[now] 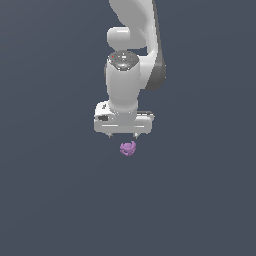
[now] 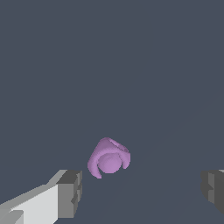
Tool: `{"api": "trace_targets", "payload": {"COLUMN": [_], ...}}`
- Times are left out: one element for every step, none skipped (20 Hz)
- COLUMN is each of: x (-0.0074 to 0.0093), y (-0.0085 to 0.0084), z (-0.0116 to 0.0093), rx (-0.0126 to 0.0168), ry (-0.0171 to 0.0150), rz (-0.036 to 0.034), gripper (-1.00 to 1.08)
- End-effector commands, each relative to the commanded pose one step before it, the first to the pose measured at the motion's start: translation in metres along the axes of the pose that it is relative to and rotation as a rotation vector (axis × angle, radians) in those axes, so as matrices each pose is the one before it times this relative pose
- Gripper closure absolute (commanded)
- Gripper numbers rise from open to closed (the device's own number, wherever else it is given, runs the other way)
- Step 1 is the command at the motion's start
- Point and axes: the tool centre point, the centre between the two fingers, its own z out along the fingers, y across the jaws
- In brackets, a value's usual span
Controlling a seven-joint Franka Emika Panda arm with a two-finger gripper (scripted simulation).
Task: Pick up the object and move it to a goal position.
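Observation:
The object point(image 1: 128, 148) is a tiny light-purple lumpy item with small hollows, lying on the dark grey ground. It is much smaller than my white gripper point(image 1: 122, 136), which hangs just above it, pointing down. In the wrist view the object point(image 2: 108, 158) lies ahead of the gap between the two fingers, nearer the finger point(image 2: 70, 192) with the white body than the other finger point(image 2: 214, 189). The fingers stand wide apart and hold nothing. The gripper is open.
The plain dark grey ground point(image 1: 50, 200) spreads all around. The white arm point(image 1: 131, 60) rises above the gripper toward the top of the exterior view. No other object shows.

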Motion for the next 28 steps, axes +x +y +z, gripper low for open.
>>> {"api": "trace_targets", "payload": {"x": [0.00094,-0.00022,-0.00031,-0.00016,-0.00017,-0.00023,-0.00033,-0.00045,-0.00056,-0.00068,-0.00079,-0.00089,-0.00099,-0.00110,-0.00122,-0.00135,-0.00150,-0.00164,-0.00178,-0.00194,-0.00210,-0.00226,-0.00229,-0.00220,-0.00209,-0.00198,-0.00187,-0.00175], "y": [0.00163,-0.00052,-0.00048,-0.00009,-0.00019,-0.00022,-0.00033,-0.00040,-0.00051,-0.00062,-0.00069,-0.00073,-0.00077,-0.00080,-0.00082,-0.00085,-0.00087,-0.00086,-0.00084,-0.00081,-0.00075,-0.00068,-0.00055,-0.00042,-0.00028,-0.00018,-0.00009,-0.00001], "z": [-0.00114,0.00022,0.00040,0.00049,0.00057,0.00081,0.00110,0.00141,0.00171,0.00200,0.00226,0.00250,0.00274,0.00299,0.00324,0.00351,0.00377,0.00403,0.00428,0.00454,0.00479,0.00504,0.00498,0.00469,0.00440,0.00411,0.00383,0.00355], "rx": [-0.00393,0.00072,0.00089,0.00053,0.00024,0.00031,0.00049,0.00073,0.00093,0.00109,0.00123,0.00131,0.00136,0.00140,0.00145,0.00150,0.00152,0.00151,0.00147,0.00142,0.00133,0.00122,0.00102,0.00079,0.00059,0.00041,0.00027,0.00015], "ry": [0.00282,-0.00059,-0.00072,-0.00044,-0.00020,-0.00026,-0.00043,-0.00064,-0.00084,-0.00102,-0.00119,-0.00132,-0.00144,-0.00156,-0.00171,-0.00189,-0.00206,-0.00222,-0.00237,-0.00253,-0.00269,-0.00283,-0.00280,-0.00262,-0.00245,-0.00227,-0.00209,-0.00191], "rz": [-0.00012,-0.00029,0.00077,0.00195,0.00299,0.00435,0.00574,0.00721,0.00859,0.00994,0.01128,0.01254,0.01384,0.01520,0.01657,0.01798,0.01939,0.02082,0.02228,0.02373,0.02521,0.02670,0.02661,0.02521,0.02384,0.02243,0.02101,0.01958], "gripper": [-0.92,-0.92,-0.92,-0.92,-0.92,-0.92,-0.92,-0.92,-0.92,-0.92,-0.92,-0.92,-0.92,-0.92,-0.92,-0.92,-0.92,-0.92,-0.92,-0.92,-0.92,-0.92,-0.92,-0.92,-0.92,-0.92,-0.92,-0.92]}}
